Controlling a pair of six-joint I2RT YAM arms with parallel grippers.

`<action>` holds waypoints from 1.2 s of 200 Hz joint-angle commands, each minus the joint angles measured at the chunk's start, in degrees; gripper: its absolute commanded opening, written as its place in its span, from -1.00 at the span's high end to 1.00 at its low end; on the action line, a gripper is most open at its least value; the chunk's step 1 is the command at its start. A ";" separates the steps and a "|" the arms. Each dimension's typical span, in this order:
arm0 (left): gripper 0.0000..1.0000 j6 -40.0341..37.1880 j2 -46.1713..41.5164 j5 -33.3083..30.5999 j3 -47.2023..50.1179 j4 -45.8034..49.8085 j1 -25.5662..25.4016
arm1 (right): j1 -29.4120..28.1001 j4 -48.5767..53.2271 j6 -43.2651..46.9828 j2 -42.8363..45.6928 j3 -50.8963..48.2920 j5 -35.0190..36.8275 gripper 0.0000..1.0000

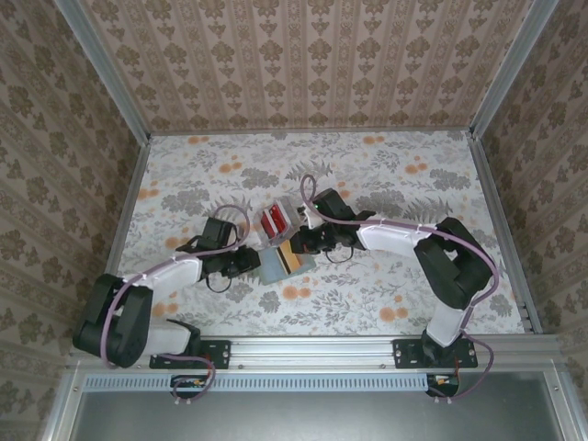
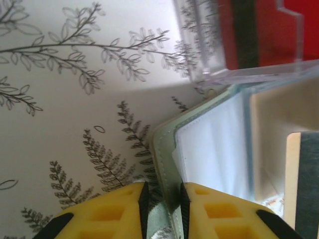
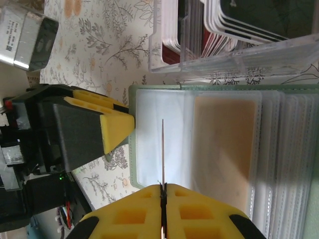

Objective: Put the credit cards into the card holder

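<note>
Your left gripper (image 2: 163,209) jaws are closing on the soft card holder (image 2: 164,144) rim; right gripper (image 3: 163,199) jaws pinch a thin stiff credit card (image 3: 162,149).

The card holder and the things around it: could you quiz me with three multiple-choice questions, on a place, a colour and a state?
1. Where is the clear box relative to the card holder?
A) beyond it, away from the arm bases
B) between it and the robot
C) on top of an arm

2. What colour is the card already in a sleeve?
A) blue
B) tan-orange
C) black

3. The right hand is:
A) wide open
B) shut on nothing
C) shut on a thin card

Answers:
1 A, the top view shows the box farther up the table.
2 B, it shows through the clear sleeve.
3 C, the card sticks out edge-on from the closed grip.
</note>
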State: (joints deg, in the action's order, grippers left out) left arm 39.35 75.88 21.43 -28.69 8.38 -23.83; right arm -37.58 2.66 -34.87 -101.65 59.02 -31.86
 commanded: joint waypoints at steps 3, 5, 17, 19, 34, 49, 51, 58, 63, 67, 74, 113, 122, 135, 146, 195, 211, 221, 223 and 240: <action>0.62 -0.37 2.92 -0.17 0.86 -3.35 -0.46 | -0.30 -1.48 -0.27 -1.83 -0.58 2.38 0.83; 0.63 -0.41 3.15 -0.10 0.79 -3.54 -0.46 | -0.30 -1.42 -0.17 -1.92 -0.58 2.56 0.83; 0.69 -0.42 4.77 0.14 0.74 -4.48 -0.76 | -0.30 -0.47 0.47 -2.39 -0.40 3.81 0.83; 0.70 -0.42 5.02 0.16 0.67 -4.64 -0.81 | -0.30 -0.31 0.52 -2.39 -0.34 3.93 0.83; 0.74 -0.42 6.44 0.43 0.48 -5.52 -1.06 | -0.30 0.02 0.86 -2.96 -0.39 4.68 0.82; 0.78 -0.33 7.25 0.62 0.39 -6.02 -1.43 | -0.30 -0.21 0.60 -3.55 -0.64 4.58 0.83; 0.79 -0.37 7.33 0.63 0.39 -6.14 -1.44 | -0.30 -0.31 0.60 -3.64 -0.66 4.60 0.82; 0.79 -0.27 7.43 0.63 0.36 -6.34 -1.59 | -0.34 -0.68 0.43 -3.76 -0.83 4.59 0.83; 0.79 -0.24 7.52 0.55 0.37 -6.35 -1.73 | -0.30 -0.88 0.33 -3.82 -0.92 4.64 0.82; 0.80 -0.13 7.57 0.54 0.49 -6.51 -1.76 | -0.30 -0.98 0.25 -3.95 -1.01 4.76 0.83; 0.81 -0.10 7.62 0.54 0.47 -6.67 -1.85 | -0.30 -1.09 0.20 -4.16 -0.94 4.86 0.82; 0.82 0.25 7.71 0.54 0.39 -7.06 -1.93 | -0.39 -2.52 -0.81 -5.97 -0.49 4.17 0.83; 0.83 0.26 7.71 0.54 0.40 -7.05 -1.99 | -0.39 -2.66 -0.99 -6.20 -0.53 4.24 0.83; 0.83 0.40 7.62 0.46 0.43 -7.14 -1.99 | -0.39 -3.04 -1.29 -6.35 -0.73 4.49 0.82; 0.83 0.39 7.71 0.45 0.43 -7.07 -3.42 | -0.39 -3.43 -1.54 -6.32 -0.92 4.88 0.83; 0.85 0.81 7.79 0.45 -0.04 -7.24 -4.21 | -2.41 -4.31 -2.41 -6.48 -1.13 7.55 0.82; 0.85 0.74 7.79 0.37 -0.14 -7.06 -4.36 | -3.42 -3.55 -2.18 -6.48 -0.99 8.46 0.82; 0.85 0.80 7.79 0.24 0.03 -6.99 -4.42 | -3.63 -3.61 -2.30 -6.38 -1.34 8.82 0.83; 0.85 0.79 7.75 0.22 0.03 -7.00 -4.39 | -3.64 -3.62 -2.30 -6.37 -1.36 8.78 0.82; 0.85 0.79 7.87 0.19 0.17 -7.24 -4.39 | -3.71 -3.36 -2.22 -6.17 -1.76 9.19 0.82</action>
State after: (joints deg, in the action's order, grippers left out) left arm 39.44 81.28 20.99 -28.80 0.71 -26.61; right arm -40.62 -1.56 -36.71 -106.74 58.37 -24.82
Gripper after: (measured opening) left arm 0.075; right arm 0.090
